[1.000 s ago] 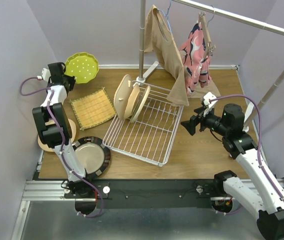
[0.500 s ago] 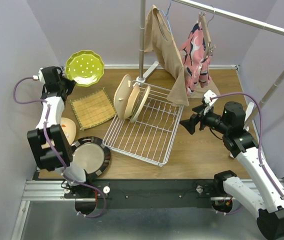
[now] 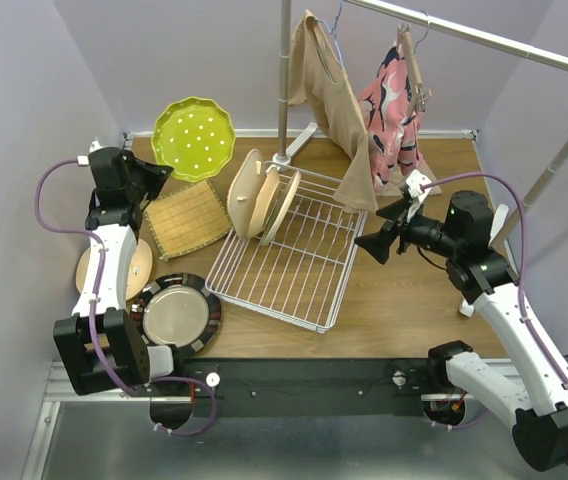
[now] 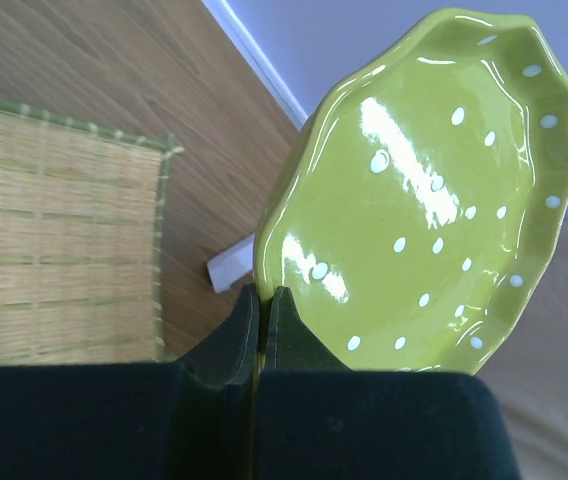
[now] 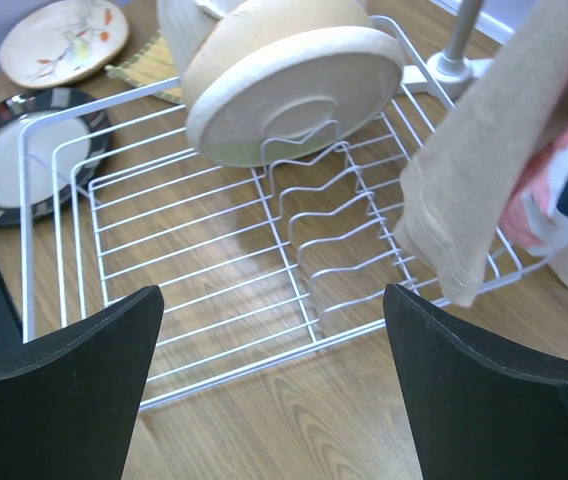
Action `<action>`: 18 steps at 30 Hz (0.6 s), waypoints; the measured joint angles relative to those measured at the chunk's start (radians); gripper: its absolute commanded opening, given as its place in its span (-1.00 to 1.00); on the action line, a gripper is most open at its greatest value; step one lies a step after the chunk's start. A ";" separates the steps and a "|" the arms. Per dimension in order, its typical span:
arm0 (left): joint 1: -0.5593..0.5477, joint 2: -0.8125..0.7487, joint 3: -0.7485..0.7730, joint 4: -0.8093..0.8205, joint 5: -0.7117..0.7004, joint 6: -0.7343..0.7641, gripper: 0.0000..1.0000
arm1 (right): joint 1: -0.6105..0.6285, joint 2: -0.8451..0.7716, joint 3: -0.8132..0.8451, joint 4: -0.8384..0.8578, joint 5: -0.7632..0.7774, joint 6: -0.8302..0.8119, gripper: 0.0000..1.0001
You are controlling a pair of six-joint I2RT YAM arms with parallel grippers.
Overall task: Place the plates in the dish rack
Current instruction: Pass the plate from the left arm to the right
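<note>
A white wire dish rack (image 3: 289,255) sits mid-way across a wood-grain table (image 3: 404,310). Cream and tan plates (image 3: 260,198) stand on edge between the prongs at its far-left end. The left fingers (image 4: 242,335) are pressed together on the rim of a lime green plate with white dots (image 3: 194,138). That plate is held tilted in the air over the table's far-left corner, beyond a square woven mat (image 3: 186,217). The right fingers (image 5: 74,380) stand wide apart with nothing between them, raised just off the rack's right edge and facing it. A dark-rimmed silvery plate (image 3: 176,313) lies flat beside the rack's near-left corner. A floral plate (image 5: 64,40) lies flat further left, partly hidden behind the left arm. A tan garment (image 3: 334,100) and a pink patterned one (image 3: 392,110) hang from a metal clothes rail (image 3: 484,40) at the back. Pale lilac walls enclose the table.
</note>
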 measured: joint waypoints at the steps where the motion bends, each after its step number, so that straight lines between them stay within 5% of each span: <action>1: -0.013 -0.011 -0.001 0.000 0.002 -0.003 -1.00 | 0.000 0.002 0.006 -0.002 -0.012 -0.003 0.99; 18: -0.322 -0.087 -0.002 -0.011 0.015 -0.052 -1.00 | 0.000 0.049 0.254 -0.101 -0.151 0.042 1.00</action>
